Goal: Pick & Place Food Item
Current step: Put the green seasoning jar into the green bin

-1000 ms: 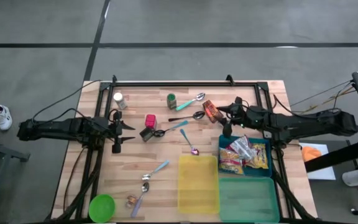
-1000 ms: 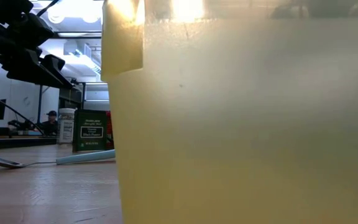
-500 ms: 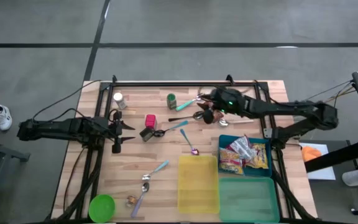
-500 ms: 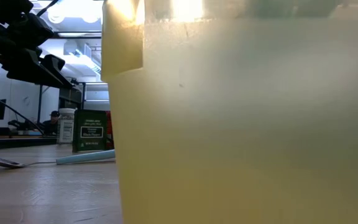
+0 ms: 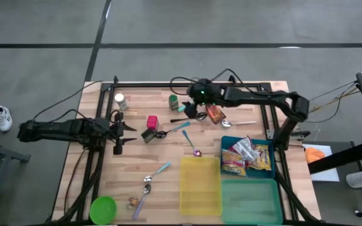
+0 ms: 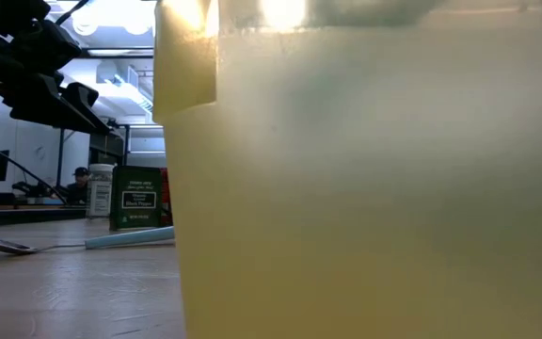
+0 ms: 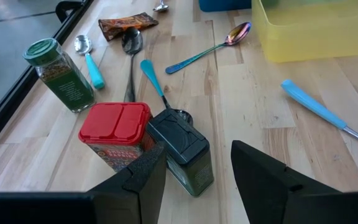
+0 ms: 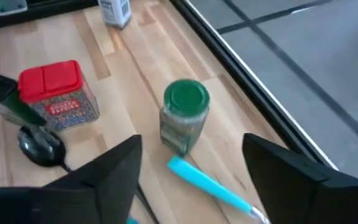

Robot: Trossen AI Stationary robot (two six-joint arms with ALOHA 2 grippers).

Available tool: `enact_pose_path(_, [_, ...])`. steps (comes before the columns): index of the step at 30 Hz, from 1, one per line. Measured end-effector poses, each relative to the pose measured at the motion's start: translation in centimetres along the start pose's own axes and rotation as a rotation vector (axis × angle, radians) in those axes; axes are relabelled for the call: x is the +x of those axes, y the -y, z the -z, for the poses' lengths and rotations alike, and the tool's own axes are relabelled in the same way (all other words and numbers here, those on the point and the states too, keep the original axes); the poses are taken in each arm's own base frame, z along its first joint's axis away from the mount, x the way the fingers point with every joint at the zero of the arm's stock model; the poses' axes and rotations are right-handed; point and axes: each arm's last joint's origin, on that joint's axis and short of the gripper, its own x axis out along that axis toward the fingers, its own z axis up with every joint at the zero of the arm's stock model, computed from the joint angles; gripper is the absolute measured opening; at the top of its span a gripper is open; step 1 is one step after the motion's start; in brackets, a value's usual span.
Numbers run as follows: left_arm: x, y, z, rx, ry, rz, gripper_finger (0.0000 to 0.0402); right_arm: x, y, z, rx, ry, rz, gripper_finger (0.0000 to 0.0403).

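The right gripper (image 5: 190, 108) has swung away from the blue bin (image 5: 266, 148), where snack packets (image 5: 247, 157) already lie, and now hangs over the far middle of the counter (image 5: 168, 150), its fingers spread wider than a second ago and holding nothing. Just ahead of it stands a green-lidded spice jar (image 8: 184, 115), upright, with a teal-handled spoon (image 8: 213, 185) lying close beneath the gripper; a red-lidded tin (image 8: 58, 94) sits further off to one side. The brown snack packet (image 5: 214, 113) that lay beside the gripper earlier is on the counter just behind it now, so I'd guess the jar is the next item meant for picking, though the reach is not yet lined up around it. The left gripper (image 7: 194, 180) waits low over its side of the counter, fingers apart and empty, near a dark-lidded tin standing upright beside the red tin.
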Motion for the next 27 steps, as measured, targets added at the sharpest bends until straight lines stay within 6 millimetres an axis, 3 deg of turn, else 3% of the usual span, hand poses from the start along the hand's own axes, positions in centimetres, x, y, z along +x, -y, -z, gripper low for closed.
enact_pose_path(5, [0.0, 0.0, 0.0, 0.000, 0.000, 0.000, 0.0181, 2.3, -0.2, -1.7, 0.004, 0.001, -0.003, 0.0319])
enact_pose_path(15, [0.0, 0.0, 0.0, 0.000, 0.000, 0.000, 0.0181, 5.9, -0.3, -3.3, 0.073, -0.094, 0.052, 0.0322])
enact_pose_path(27, [0.0, 0.0, 0.0, 0.000, 0.000, 0.000, 0.0181, 8.4, -0.3, -4.2, 0.142, -0.169, 0.118, 0.0322])
